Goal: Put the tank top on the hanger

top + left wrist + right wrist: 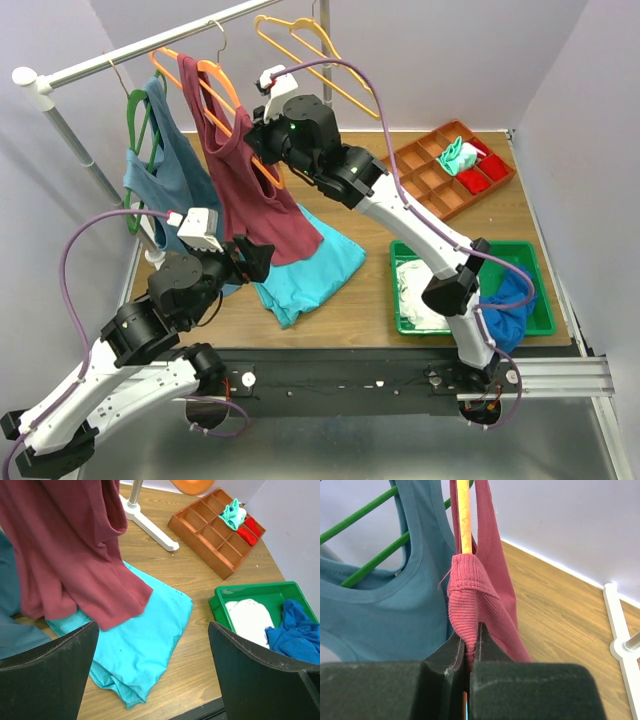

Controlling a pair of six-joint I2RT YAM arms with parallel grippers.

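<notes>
The right fingers (pixel 447 662) are clenched on a strap of the tank top (pixel 492 570), its ribbed fold bunched just above their tips against the hanger (pixel 464 515) arm rising there. The top drapes down from the hanger, its hem just ahead of the left fingers (pixel 50 670), which are spread wide and hold nothing. Beyond those fingers a turquoise garment (pixel 145 640) lies on the counter (pixel 200 570); a blue-grey top (pixel 415 595) hangs left of the right fingers

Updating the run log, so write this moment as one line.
task: maroon tank top onto orange hanger | right gripper: shut on its strap | left gripper: open, empty
</notes>
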